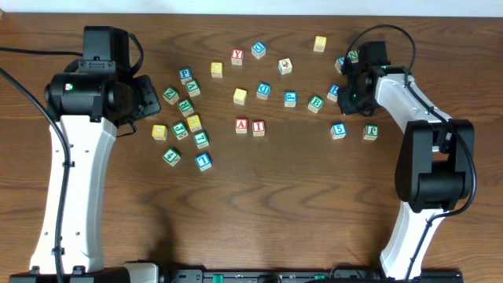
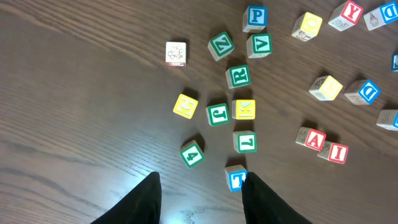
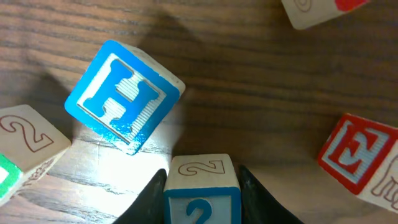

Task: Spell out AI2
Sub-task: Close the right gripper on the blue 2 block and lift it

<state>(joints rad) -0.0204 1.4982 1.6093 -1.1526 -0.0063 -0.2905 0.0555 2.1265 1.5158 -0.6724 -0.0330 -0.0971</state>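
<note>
The red A block (image 1: 241,125) and the red I block (image 1: 258,127) stand side by side at the table's middle; the left wrist view shows the A block (image 2: 314,139) and I block (image 2: 336,152) too. My right gripper (image 3: 202,175) is shut on the blue 2 block (image 3: 202,186), one finger against each side. From overhead the right gripper (image 1: 348,82) sits at the back right and hides that block. My left gripper (image 2: 202,180) is open and holds nothing. It hovers over the left cluster (image 1: 148,98).
A blue E block (image 3: 124,93), a red E block (image 3: 357,155) and another block (image 3: 25,146) lie close around the held block. A blue-edged block (image 2: 237,179) sits by the left gripper's right finger. Several letter blocks are scattered across the back of the table (image 1: 314,204).
</note>
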